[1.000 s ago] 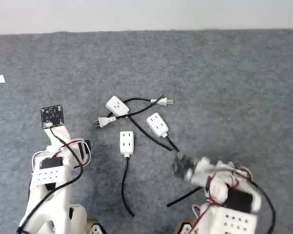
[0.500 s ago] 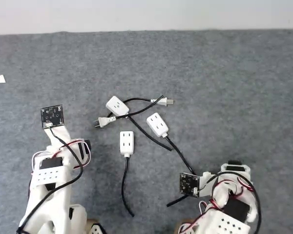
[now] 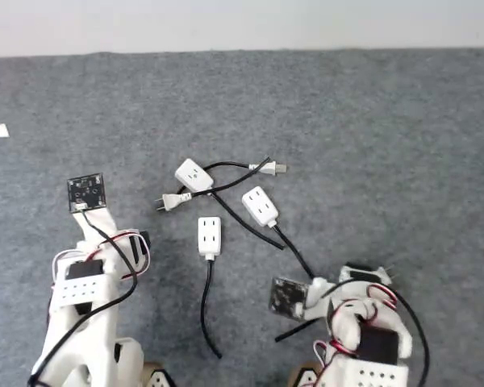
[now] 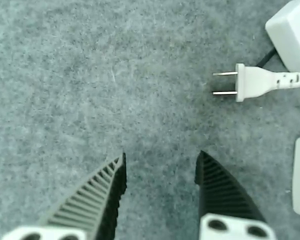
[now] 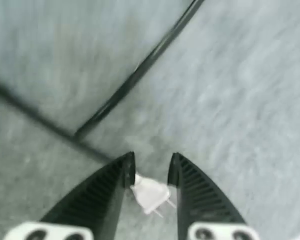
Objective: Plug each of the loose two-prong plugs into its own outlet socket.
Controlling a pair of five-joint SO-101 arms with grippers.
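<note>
One plug (image 5: 150, 192) sits between the right gripper's (image 5: 149, 170) fingers (image 5: 112, 186).

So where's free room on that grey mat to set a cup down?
Bare mat runs along the white wall, and down the right side past the sockets. The middle is crowded with sockets, cords and plugs; the near edge holds both arms. Small white bits sit far left.
</note>
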